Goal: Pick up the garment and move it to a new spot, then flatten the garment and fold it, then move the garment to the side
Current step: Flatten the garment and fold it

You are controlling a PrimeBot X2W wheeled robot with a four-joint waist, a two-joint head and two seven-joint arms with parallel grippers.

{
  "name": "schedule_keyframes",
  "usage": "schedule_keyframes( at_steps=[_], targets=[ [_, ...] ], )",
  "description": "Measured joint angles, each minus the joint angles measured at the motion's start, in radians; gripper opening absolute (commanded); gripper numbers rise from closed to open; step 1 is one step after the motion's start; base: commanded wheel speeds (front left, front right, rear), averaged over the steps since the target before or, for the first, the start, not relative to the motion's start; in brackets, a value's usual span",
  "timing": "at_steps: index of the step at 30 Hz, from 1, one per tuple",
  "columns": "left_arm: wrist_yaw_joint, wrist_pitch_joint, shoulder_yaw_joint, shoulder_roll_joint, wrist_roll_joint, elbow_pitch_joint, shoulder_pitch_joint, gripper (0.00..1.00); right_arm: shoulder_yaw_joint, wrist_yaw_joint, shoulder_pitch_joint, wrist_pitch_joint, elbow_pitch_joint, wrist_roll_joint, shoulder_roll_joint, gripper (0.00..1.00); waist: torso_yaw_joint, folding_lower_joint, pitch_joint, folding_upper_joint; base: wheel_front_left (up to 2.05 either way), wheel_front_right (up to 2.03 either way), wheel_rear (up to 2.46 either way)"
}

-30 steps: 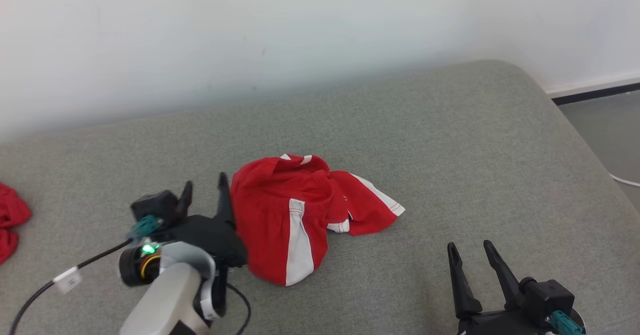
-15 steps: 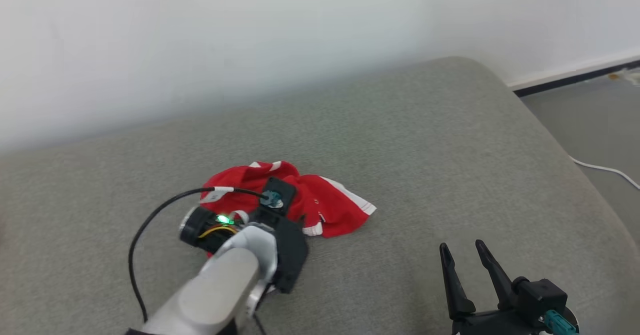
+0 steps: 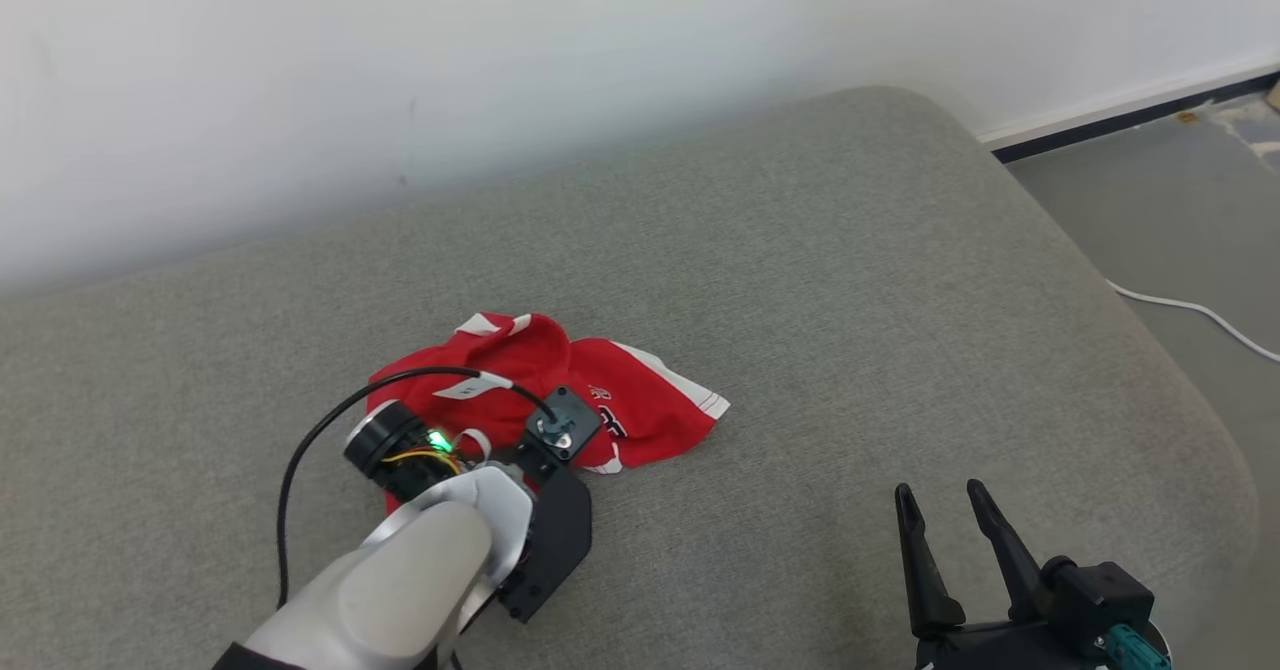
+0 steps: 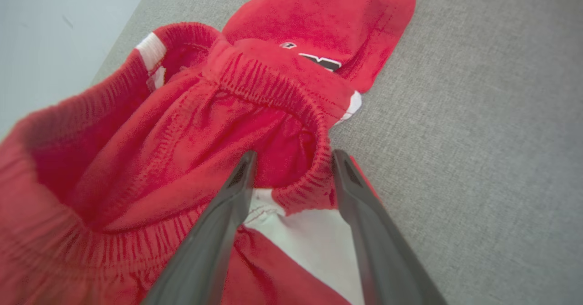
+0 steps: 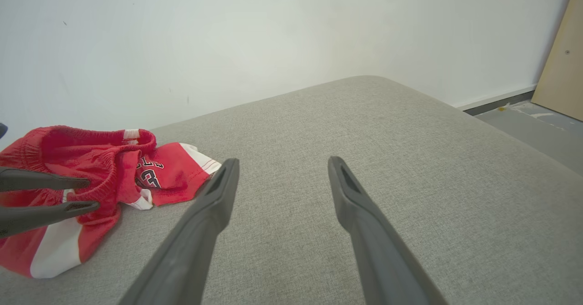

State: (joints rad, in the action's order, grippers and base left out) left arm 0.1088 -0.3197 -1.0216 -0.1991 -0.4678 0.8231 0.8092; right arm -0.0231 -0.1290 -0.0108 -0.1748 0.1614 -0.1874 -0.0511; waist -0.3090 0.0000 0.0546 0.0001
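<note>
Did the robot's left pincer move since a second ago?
Yes. The left pincer swung right, from beside the red shorts to over them, now straddling their waistband; the shorts stayed put on the grey cushion.

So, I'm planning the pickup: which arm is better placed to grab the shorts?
Left. The left gripper has its fingers open astride the waistband of the red shorts. The right gripper hangs open over bare cushion, apart from them.

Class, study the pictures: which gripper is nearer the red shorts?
Left. The left gripper is at the shorts, its open fingers either side of the waistband; the right gripper is apart, over bare cushion.
</note>
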Motion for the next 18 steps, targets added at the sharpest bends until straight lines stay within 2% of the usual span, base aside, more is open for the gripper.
schedule_keyframes(
  at_steps=[1, 3, 6, 10, 12, 14, 15, 16, 17, 18],
  targets=[
    [0.003, -0.005, -0.005, 0.002, 0.000, -0.010, 0.002, 0.72, 0.002, 0.000, 0.002, -0.001, 0.000, -0.002, 0.000, 1.00, 0.005, 0.0000, 0.003, 0.0000, 0.00, 0.00, 0.00],
    [0.006, -0.016, -0.020, 0.002, 0.002, -0.034, 0.009, 0.85, 0.004, 0.000, 0.003, -0.002, 0.003, -0.002, -0.001, 1.00, 0.015, 0.0000, 0.007, 0.0000, 0.00, 0.00, 0.00],
    [0.008, -0.044, -0.053, -0.005, 0.013, -0.071, 0.013, 0.94, 0.007, 0.000, 0.005, -0.003, 0.010, -0.002, 0.000, 1.00, 0.032, 0.0000, 0.012, 0.0000, 0.00, 0.00, 0.00],
    [0.015, -0.098, -0.101, -0.031, 0.022, -0.102, 0.014, 0.93, -0.002, 0.000, 0.012, -0.003, 0.010, -0.002, 0.000, 1.00, 0.046, 0.0000, 0.015, 0.0000, 0.00, 0.00, 0.00],
    [0.016, -0.127, -0.129, -0.046, 0.023, -0.111, 0.014, 0.73, -0.008, 0.000, 0.017, -0.003, 0.010, -0.002, 0.000, 1.00, 0.045, 0.0001, 0.016, 0.0000, 0.00, 0.00, 0.00],
    [0.016, -0.151, -0.151, -0.056, 0.018, -0.124, 0.011, 0.44, -0.010, 0.000, 0.019, -0.003, 0.012, -0.002, 0.000, 1.00, 0.043, 0.0000, 0.016, 0.0000, 0.00, 0.00, 0.00],
    [0.016, -0.166, -0.165, -0.059, 0.011, -0.133, 0.011, 0.44, -0.010, 0.000, 0.019, -0.003, 0.012, -0.002, 0.000, 1.00, 0.042, 0.0000, 0.017, 0.0000, 0.00, 0.00, 0.00],
    [0.018, -0.171, -0.173, -0.062, 0.001, -0.145, 0.010, 0.10, -0.008, 0.000, 0.019, -0.005, 0.014, -0.003, 0.000, 1.00, 0.041, 0.0000, 0.018, 0.0000, 0.00, 0.00, 0.00],
    [0.021, -0.175, -0.179, -0.065, -0.005, -0.159, 0.010, 0.00, -0.005, 0.000, 0.019, -0.008, 0.015, -0.003, 0.000, 1.00, 0.040, 0.0000, 0.019, 0.0000, 0.00, 0.00, 0.00],
    [0.021, -0.176, -0.184, -0.066, -0.011, -0.172, 0.010, 0.00, -0.003, 0.000, 0.019, -0.010, 0.016, -0.003, 0.000, 1.00, 0.040, 0.0000, 0.020, 0.0000, 0.00, 0.00, 0.00]
  ],
)
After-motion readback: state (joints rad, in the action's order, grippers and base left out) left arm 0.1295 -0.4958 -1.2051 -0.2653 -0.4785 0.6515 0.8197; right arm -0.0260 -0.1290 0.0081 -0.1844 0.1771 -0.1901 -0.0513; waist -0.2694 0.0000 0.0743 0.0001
